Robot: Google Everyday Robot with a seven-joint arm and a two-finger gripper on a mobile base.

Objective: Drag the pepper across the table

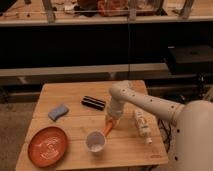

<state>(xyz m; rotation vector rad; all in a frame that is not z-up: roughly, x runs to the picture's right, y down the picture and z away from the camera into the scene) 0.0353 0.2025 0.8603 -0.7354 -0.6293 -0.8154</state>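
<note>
Camera view: pincer (112,121) down on pepper (108,128); grip state cannot tell. Pepper's long axis runs near-left toward cup (95,141).

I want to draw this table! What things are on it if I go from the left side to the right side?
Orange plate → blue sponge → white cup → orange pepper, with the gripper right on it → white bottle. The black case sits behind, overlapping the cup's spot.
</note>
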